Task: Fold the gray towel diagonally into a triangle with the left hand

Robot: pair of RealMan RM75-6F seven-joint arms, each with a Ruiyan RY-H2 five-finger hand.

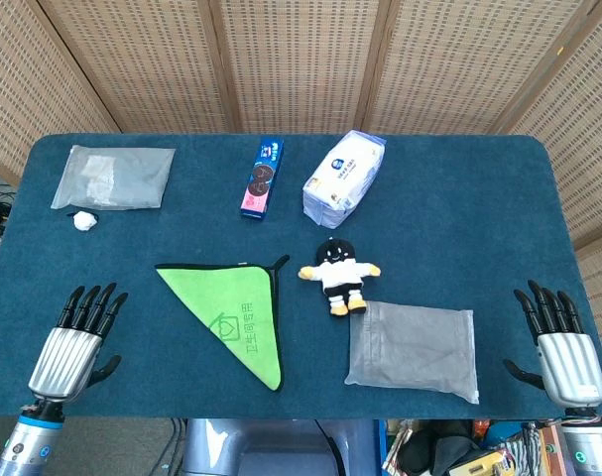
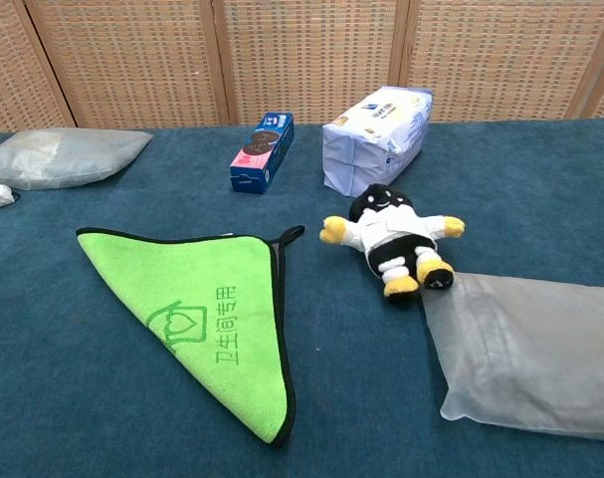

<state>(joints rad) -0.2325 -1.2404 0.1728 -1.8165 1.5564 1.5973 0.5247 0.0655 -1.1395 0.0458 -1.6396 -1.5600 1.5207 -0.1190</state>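
Green towel [image 1: 236, 315] folded in triangle, left hand [image 1: 70, 347] seemingly empty, apart

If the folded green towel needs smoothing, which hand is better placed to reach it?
Probably the left hand, open at the near left edge, with bare table up to the towel. The right hand sits beyond the gray pouch and the plush doll.

The left hand [image 1: 70, 347], silver-backed with black fingers, hovers at the near left corner of the head view, palm down, fingers spread and pointing away from the robot, thumb out to its inner side, holding nothing. Its grey wrist with a blue ring drops out of frame below. The matching right hand [image 1: 558, 349] sits at the near right corner, likewise flat, splayed and empty. The chest view shows neither.
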